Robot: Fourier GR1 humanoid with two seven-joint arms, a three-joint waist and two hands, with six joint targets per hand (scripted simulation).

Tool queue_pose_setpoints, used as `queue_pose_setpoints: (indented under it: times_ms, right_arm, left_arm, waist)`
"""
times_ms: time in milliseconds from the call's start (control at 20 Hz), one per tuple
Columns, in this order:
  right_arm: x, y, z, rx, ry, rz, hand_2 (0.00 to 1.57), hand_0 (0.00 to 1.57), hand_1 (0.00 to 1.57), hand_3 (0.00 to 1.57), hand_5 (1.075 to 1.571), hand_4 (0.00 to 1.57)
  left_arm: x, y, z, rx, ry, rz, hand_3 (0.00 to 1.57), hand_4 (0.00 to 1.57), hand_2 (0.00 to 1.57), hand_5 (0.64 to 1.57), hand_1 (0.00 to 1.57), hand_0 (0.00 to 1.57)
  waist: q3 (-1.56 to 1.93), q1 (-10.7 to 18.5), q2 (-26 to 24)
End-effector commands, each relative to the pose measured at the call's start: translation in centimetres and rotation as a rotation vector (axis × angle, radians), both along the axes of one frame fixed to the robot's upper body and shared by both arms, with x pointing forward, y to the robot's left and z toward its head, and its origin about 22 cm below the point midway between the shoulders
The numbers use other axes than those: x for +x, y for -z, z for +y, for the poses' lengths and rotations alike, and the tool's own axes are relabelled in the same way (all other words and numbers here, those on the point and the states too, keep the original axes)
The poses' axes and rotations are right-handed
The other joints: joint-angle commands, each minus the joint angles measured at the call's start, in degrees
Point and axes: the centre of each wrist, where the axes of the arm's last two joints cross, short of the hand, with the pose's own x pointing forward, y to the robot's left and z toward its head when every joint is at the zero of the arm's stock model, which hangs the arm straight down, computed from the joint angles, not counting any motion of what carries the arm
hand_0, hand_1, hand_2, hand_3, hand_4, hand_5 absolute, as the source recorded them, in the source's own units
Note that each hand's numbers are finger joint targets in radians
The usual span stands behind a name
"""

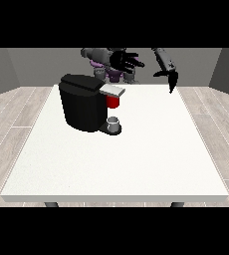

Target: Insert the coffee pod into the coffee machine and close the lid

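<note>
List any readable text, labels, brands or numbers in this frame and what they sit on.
None readable.
Coffee machine: plain black body, grey lid, red part under the lid, no visible lettering.
Cup on its base: no marking.
White table: no print.
Both hands: plain black, no marks.

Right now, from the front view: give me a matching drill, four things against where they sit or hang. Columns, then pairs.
Things
1. black coffee machine
2. small grey cup
3. hand at the view's right
4. hand at the view's left

Places
A. above the table's far right edge, fingers pointing down
B. on the machine's base, under the red part
C. on the large white table, left of centre
D. raised behind the machine, fingers spread

Pairs: 1-C, 2-B, 3-A, 4-D
</note>
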Motion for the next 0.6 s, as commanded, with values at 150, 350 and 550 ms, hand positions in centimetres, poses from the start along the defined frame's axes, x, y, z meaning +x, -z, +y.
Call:
queue_pose_setpoints:
  times_ms: [150, 350, 550]
  right_arm:
    - [-1.1, 3.4, 2.0, -0.038, -0.145, 0.014, 0.0, 0.0, 0.0, 0.0, 1.571, 0.47]
    - [-4.3, 7.0, 4.0, -0.095, -0.272, 0.05, 0.0, 0.0, 0.0, 0.0, 1.571, 0.53]
    - [-7.6, 10.3, 4.3, 0.004, -0.424, 0.055, 0.0, 0.0, 0.0, 0.0, 1.571, 0.46]
  left_arm:
    - [-1.1, 0.8, 0.5, -0.008, 0.046, 0.002, 0.0, 0.27, 0.0, 1.571, 0.0, 0.0]
    - [-0.9, 2.0, 0.0, -0.016, -0.006, 0.036, 0.0, 0.17, 0.0, 1.571, 0.0, 0.0]
    - [-0.8, 1.8, 0.3, -0.002, 0.001, 0.025, 0.0, 0.17, 0.0, 1.571, 0.0, 0.0]
  waist:
    - [-0.09, 0.33, -0.98]
    - [-0.09, -1.97, -2.86]
    - [-0.07, -1.75, -2.36]
